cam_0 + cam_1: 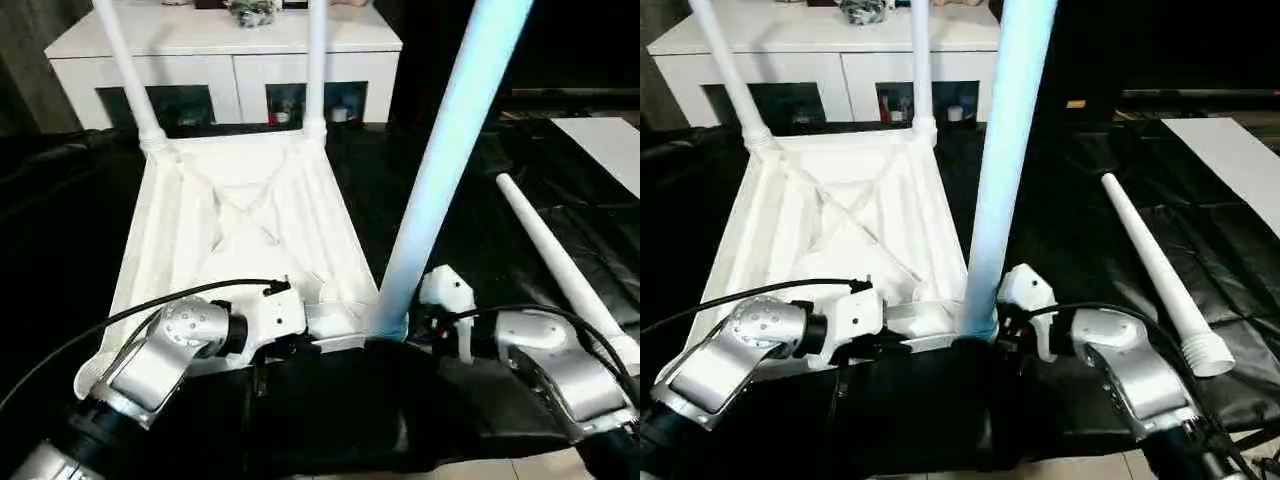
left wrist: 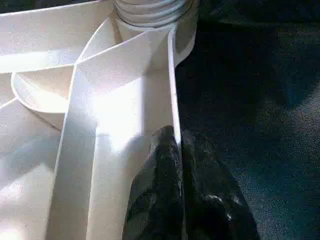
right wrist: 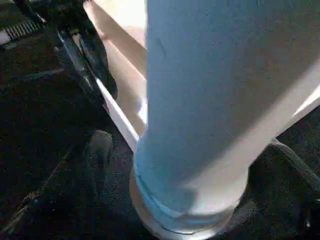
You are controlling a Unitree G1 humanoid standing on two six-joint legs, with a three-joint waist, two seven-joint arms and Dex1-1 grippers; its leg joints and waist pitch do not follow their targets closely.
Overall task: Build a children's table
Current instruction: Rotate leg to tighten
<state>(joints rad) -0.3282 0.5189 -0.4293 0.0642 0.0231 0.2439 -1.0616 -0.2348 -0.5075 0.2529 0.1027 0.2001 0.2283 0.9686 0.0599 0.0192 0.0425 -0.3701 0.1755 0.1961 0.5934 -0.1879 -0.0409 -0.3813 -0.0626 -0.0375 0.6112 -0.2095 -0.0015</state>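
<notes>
My left tool (image 2: 176, 137) is clamped shut on the near rim of the tabletop (image 1: 240, 210), one black finger on each side of the thin white wall, close to the near right corner. My right tool (image 3: 187, 155) stands open around the foot of the near leg (image 1: 445, 150). Its fingers (image 3: 97, 147) sit on either side of the leg, and the one I can see best is clear of the plastic.

The tabletop lies upside down on the black cloth (image 1: 330, 420), with its ribbed underside facing up and its ribs crossing in the middle. From my head view it fills the centre and runs out toward 11 and 12 o'clock. Two far legs stand upright in the far corner sockets, one at 11 o'clock (image 1: 125, 60) and one at 12 o'clock (image 1: 317, 60). The near leg stands in the near right socket, at about 5 o'clock from the tabletop's middle. It rises tall and pale blue, leaning slightly toward 1 o'clock.

A loose leg (image 1: 555, 260) lies flat on the cloth at 3 o'clock, well apart from the tabletop, its thick end nearest me.

Behind it all, at 12 o'clock, is a white cabinet (image 1: 220, 40). The small things behind its glass fronts are too small for me to read any label.
</notes>
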